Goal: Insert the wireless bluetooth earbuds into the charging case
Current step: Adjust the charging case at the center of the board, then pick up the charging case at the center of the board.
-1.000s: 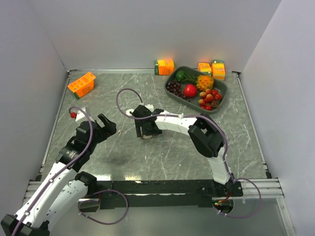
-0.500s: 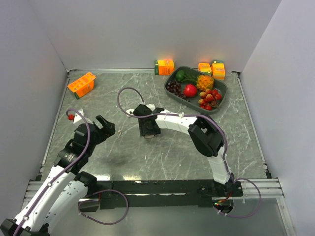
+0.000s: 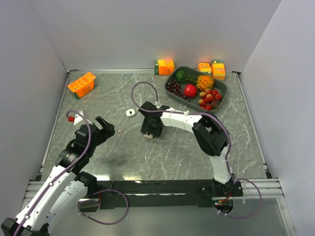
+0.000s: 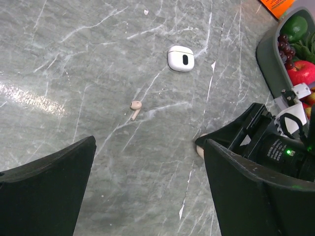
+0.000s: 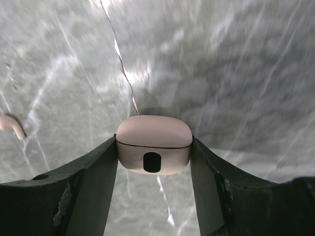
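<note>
My right gripper (image 5: 153, 196) is shut on a closed beige charging case (image 5: 153, 144), held by its sides just above the marble table; the case also shows in the top view (image 3: 148, 135) and peeks out in the left wrist view (image 4: 199, 149). A beige earbud (image 4: 136, 109) lies on the table between the arms and shows at the left edge of the right wrist view (image 5: 11, 125). A closed white case (image 3: 130, 112) lies further back, also in the left wrist view (image 4: 180, 58). My left gripper (image 3: 106, 129) is open and empty, near the earbud. The other earbuds are out of view.
A grey tray (image 3: 222, 91) of fruit stands at the back right, its corner in the left wrist view (image 4: 266, 54). Orange cartons stand at the back wall (image 3: 164, 66) and back left (image 3: 81, 83). Walls close in the table on three sides.
My right arm has shifted a little right, uncovering the white case. Its cable has swung right. My left gripper has eased back slightly.
</note>
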